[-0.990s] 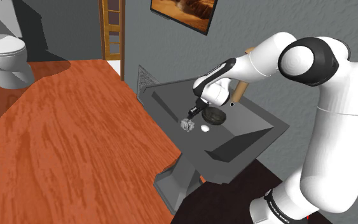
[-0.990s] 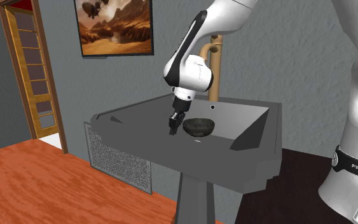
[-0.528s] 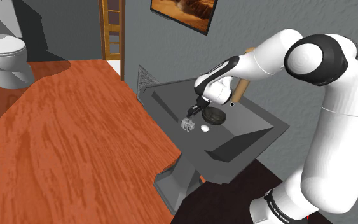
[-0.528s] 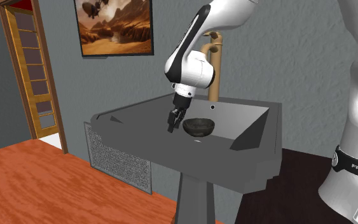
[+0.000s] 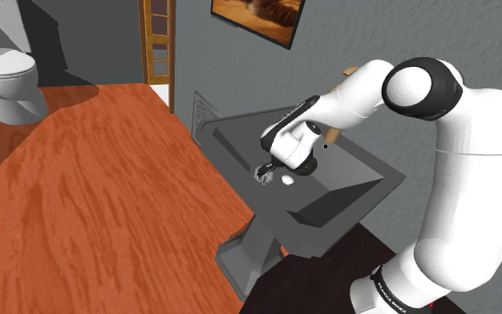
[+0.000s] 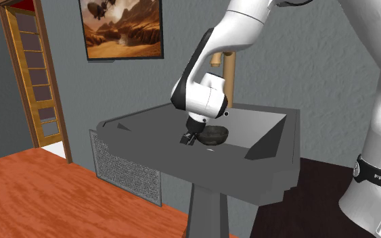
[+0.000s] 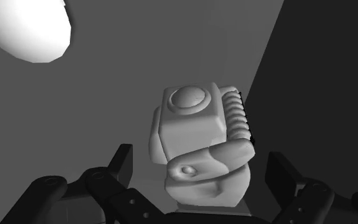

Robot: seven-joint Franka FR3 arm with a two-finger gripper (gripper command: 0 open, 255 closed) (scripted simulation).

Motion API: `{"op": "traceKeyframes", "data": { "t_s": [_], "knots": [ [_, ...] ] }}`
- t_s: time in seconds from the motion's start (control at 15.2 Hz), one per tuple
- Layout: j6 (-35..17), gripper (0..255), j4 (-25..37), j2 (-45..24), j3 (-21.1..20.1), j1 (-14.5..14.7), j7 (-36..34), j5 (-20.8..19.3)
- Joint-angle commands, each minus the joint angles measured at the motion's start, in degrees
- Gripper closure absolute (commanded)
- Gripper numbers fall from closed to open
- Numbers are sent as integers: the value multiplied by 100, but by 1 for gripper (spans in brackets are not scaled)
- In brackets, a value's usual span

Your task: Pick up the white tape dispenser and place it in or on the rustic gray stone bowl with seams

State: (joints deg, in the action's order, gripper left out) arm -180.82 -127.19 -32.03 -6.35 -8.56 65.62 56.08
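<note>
Reaching down into the grey sink (image 5: 354, 181) with the claw (image 5: 264, 169) (image 7: 200, 163) spread wide. Straddling the pale tape dispenser (image 7: 195, 130), one black finger (image 7: 123, 163) on either side, with a gap left at both, so nothing gripped. From the wrist: dispenser resting on the sink's flat floor, a round cap on its upper face, a ribbed edge along the side toward the darker sloping wall. In the shoulder view, dispenser on the sink floor directly under the hand, toward the basin's near left part. Just to its right in that view, a small white oval thing (image 5: 287, 180), apart from the dispenser. In the second exterior view, the dark stone bowl (image 6: 216, 134) standing on the sink floor just right of the claw, partly hidden behind the white hand. Farther back, a tan faucet (image 6: 231, 74) rising against the grey wall. Elsewhere: a framed picture (image 6: 121, 27) on the wall, a wooden door (image 6: 36, 81) at the second exterior view's left, red-brown wood floor (image 5: 106, 196), and a white toilet (image 5: 8, 76) at the shoulder view's far left.
</note>
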Motion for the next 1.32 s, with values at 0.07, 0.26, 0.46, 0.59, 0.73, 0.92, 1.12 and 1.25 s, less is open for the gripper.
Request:
{"op": "traceKeyframes", "data": {
  "t_s": [0.07, 0.26, 0.46, 0.59, 0.73, 0.92, 1.12, 1.25],
  "knots": [
    [-125, 0, 223, -294, -149, -127, 102, 44],
    [-148, 0, 265, -350, -177, -151, 117, 46],
    [-148, 0, 265, -350, -176, -151, 117, 46],
    [-147, 0, 264, -348, -176, -150, 117, 46],
    [-147, 255, 264, -348, -176, -150, 117, 46],
    [-148, 255, 264, -349, -178, -152, 118, 47],
    [-148, 255, 263, -349, -178, -152, 118, 47],
    [-148, 255, 265, -350, -176, -151, 117, 46]
  ]
}}
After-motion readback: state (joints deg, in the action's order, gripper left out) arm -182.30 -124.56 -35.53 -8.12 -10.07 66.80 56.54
